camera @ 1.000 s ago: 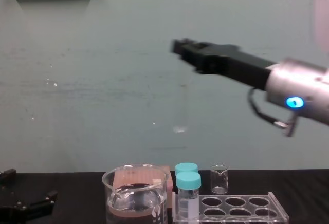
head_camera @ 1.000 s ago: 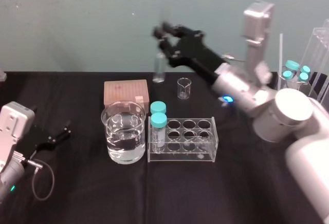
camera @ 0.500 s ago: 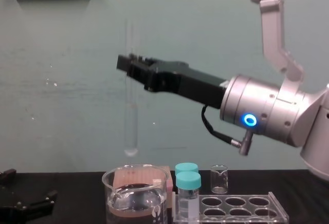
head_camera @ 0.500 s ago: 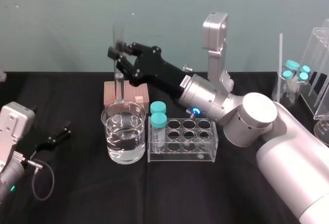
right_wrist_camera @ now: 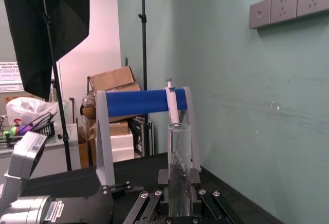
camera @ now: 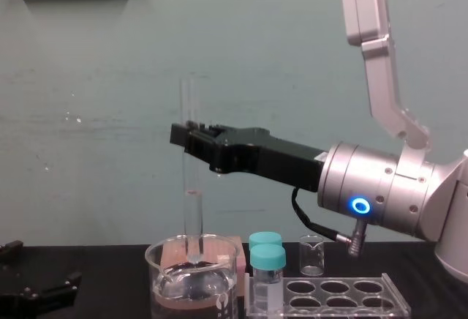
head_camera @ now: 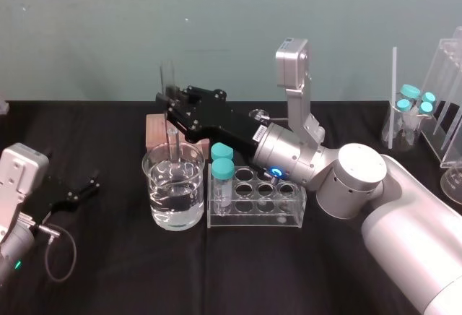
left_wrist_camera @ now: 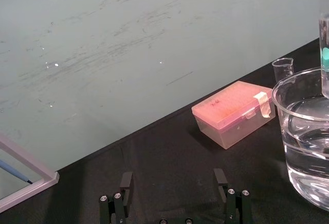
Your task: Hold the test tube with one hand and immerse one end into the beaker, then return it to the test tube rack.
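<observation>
Nearest on the black counter (head_camera: 108, 272), at the robot's left, the left end effector (head_camera: 88, 188) is lying parked with its fingers (left_wrist_camera: 126, 182) spread apart and gripping nothing. Just beyond it toward the middle, the beaker (head_camera: 173, 196) is standing upright and holding clear liquid to roughly half its height. Just beside it, on the robot's right, the test tube rack (head_camera: 257, 199) is sitting with two teal-capped vials (head_camera: 222, 178) standing in the holes at the end closest to the beaker. Above the beaker, the right end effector (camera: 189, 140) is reaching in from the right and clenching the test tube (camera: 191, 202) partway along its length. The tube is hanging upright, its open top rising over the fingers and its rounded end dipping inside the beaker's rim; whether the tip is touching the liquid cannot be told. Behind the beaker a pink box (left_wrist_camera: 234, 112) is lying, and a tiny beaker (camera: 311, 254) is standing behind the rack.
</observation>
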Available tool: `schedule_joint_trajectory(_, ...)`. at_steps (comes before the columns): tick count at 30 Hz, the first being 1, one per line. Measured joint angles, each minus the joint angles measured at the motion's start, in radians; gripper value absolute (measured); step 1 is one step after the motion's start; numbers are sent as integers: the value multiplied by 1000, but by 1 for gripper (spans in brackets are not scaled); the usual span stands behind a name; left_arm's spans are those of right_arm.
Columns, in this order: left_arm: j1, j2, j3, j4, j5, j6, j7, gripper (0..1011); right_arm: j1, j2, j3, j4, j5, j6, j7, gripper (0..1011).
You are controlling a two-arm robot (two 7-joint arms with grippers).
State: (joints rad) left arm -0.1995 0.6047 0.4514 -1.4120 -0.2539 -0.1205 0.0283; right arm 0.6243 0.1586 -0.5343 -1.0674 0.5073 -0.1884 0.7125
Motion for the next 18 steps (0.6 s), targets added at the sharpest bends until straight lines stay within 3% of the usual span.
schedule_joint_trajectory(18,0,0,0,0,0,0,0,1000,10,0,-11,62,2,11,-2,227)
